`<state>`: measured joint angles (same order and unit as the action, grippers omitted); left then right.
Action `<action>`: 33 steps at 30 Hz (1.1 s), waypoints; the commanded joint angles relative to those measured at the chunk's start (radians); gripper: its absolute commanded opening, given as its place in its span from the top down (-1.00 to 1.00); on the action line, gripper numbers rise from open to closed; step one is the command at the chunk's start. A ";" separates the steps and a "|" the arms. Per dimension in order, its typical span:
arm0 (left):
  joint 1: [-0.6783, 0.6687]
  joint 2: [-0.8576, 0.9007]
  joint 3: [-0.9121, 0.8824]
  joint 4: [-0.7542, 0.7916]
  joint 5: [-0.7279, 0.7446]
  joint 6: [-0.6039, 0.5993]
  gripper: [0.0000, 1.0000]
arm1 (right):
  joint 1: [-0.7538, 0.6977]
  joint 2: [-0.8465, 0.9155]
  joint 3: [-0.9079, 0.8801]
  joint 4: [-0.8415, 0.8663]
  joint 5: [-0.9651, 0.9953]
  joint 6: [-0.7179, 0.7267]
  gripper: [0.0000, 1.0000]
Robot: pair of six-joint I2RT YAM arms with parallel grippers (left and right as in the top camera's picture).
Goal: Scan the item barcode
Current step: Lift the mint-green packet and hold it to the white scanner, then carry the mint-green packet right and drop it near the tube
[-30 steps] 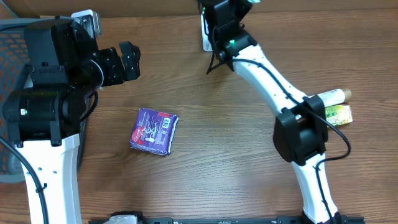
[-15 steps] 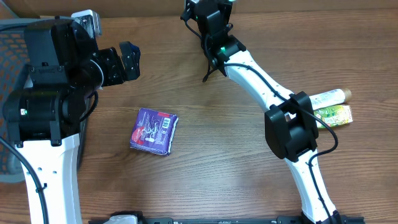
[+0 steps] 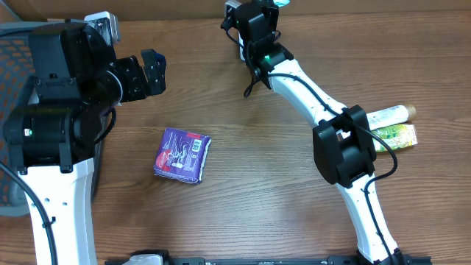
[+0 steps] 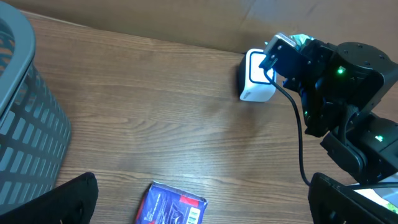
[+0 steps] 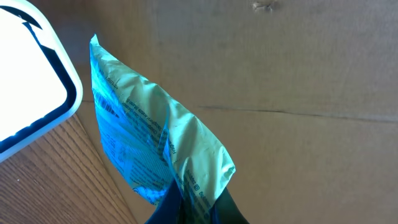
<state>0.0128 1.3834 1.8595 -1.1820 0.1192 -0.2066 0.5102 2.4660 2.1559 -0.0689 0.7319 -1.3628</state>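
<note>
The right gripper [image 5: 186,205] sits at the top centre of the overhead frame, its jaws pressed together and pinching the lower corner of a light blue-green packet [image 5: 149,143]. In the right wrist view the packet stands up from the fingers, crinkled, with small print on its face, and its upper edge is just beside the white scanner [image 4: 258,78] with the blue outline, which fills the upper left of that frame. The left gripper [image 3: 156,72] is in the upper left of the overhead frame, spread wide and holding nothing. A purple packet [image 3: 182,154] lies flat on the wooden table [image 3: 257,184] at lower left of centre, barcode side up. A grey basket [image 4: 25,124] stands at the far left.
</note>
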 commanded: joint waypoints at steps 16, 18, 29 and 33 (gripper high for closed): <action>0.000 0.002 0.008 0.003 0.004 0.019 -0.99 | 0.028 -0.118 0.014 -0.106 0.002 0.012 0.93; 0.000 0.002 0.008 0.003 0.004 0.019 -0.99 | 0.039 -0.202 0.014 -0.217 -0.039 0.061 0.93; 0.000 0.002 0.008 0.003 0.004 0.019 -0.99 | -0.068 -0.678 0.014 -1.032 -0.801 1.252 0.93; 0.000 0.002 0.008 0.003 0.004 0.019 -0.99 | -0.298 -0.678 -0.013 -1.281 -0.950 1.537 0.93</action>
<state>0.0128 1.3842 1.8595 -1.1828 0.1192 -0.2066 0.3309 1.7409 2.1769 -1.2743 -0.0700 -0.1406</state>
